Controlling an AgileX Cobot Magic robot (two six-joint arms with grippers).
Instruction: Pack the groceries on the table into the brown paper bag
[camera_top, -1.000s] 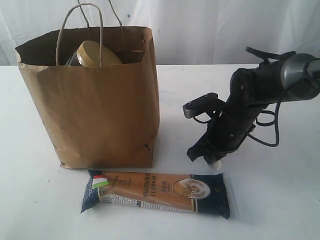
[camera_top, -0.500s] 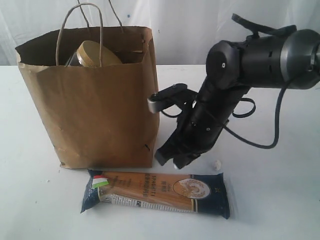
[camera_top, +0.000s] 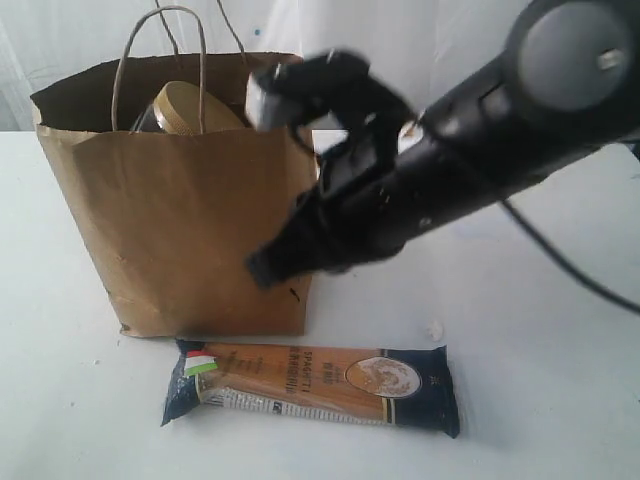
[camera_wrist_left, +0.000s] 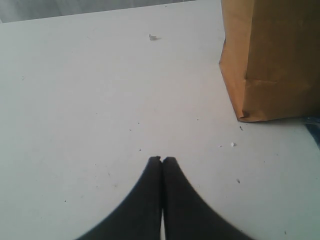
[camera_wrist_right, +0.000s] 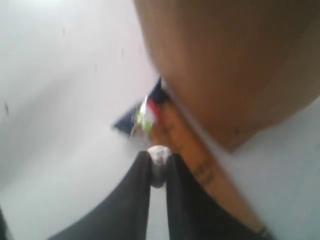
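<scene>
The right arm (camera_top: 480, 150) is smeared by motion blur in the exterior view. It crosses in front of the right side of the brown paper bag (camera_top: 180, 220), hiding that edge and part of the rim. Only the lid and shoulder of the gold-lidded nut jar (camera_top: 190, 108) show above the bag's mouth, and whatever else lies inside is out of sight. The arm's dark front end is too blurred there to read its jaws.

The right wrist view, soft as well, settles it. The right claw (camera_wrist_right: 159, 172) is drawn narrow and pinches a small white lump (camera_wrist_right: 159, 159) between its tips, in the air beside the bag.

The spaghetti pack (camera_top: 315, 385) lies flat on the table (camera_top: 560, 400) just in front of the bag. A loose white lump (camera_top: 434, 327) sits on the table near the pack's right end.

The left claw (camera_wrist_left: 161, 161) does not show in the exterior view. In its own wrist view its fingers press together tip to tip over the white table, with the bag's bottom corner nearby and the rest of the bag cut off by the frame
</scene>
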